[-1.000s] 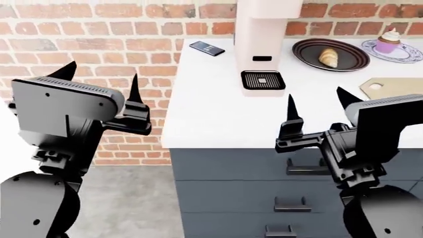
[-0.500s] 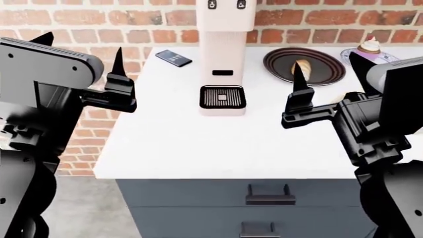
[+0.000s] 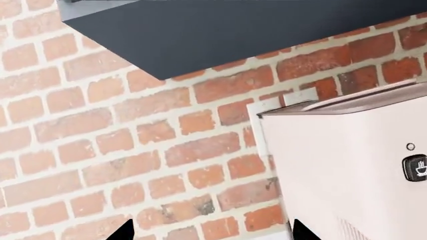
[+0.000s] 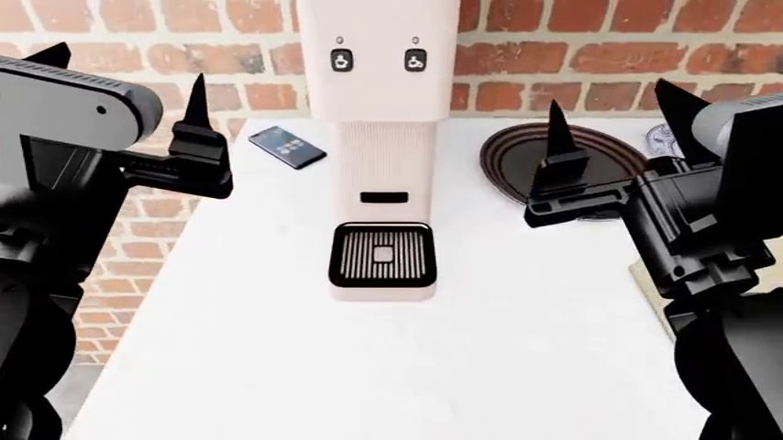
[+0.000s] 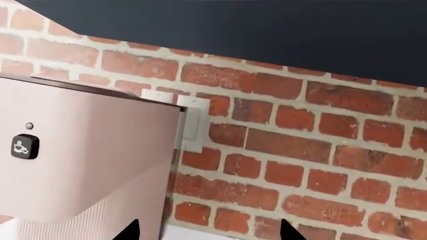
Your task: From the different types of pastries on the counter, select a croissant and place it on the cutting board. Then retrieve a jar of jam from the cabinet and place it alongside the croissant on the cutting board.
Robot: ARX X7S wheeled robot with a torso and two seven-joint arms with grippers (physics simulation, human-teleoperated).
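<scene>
The croissant is hidden in the head view behind my right gripper [image 4: 612, 101]. Only part of its round dark striped plate [image 4: 508, 156] shows on the white counter [image 4: 367, 367]. A pale sliver of the cutting board [image 4: 648, 293] shows at the right, beside my right arm. The cupcake is hidden and only an edge of its plate [image 4: 656, 137] shows. My left gripper [image 4: 125, 69] is open and empty, raised over the counter's left end. My right gripper is open and empty, raised in front of the plate. Both wrist views face the brick wall, with the left gripper [image 3: 210, 232] and right gripper [image 5: 208, 231] open.
A tall pink coffee machine [image 4: 383, 137] with a black drip tray [image 4: 381, 255] stands mid-counter against the brick wall. A phone [image 4: 286, 147] lies to its left. The dark underside of the wall cabinet [image 5: 267, 30] shows above the machine, also in the left wrist view [image 3: 233, 30].
The view has moved closer to the counter and rightwards along it. The coffee machine is now centred and larger. The croissant and cupcake have passed behind my right gripper. Both grippers stay open.
</scene>
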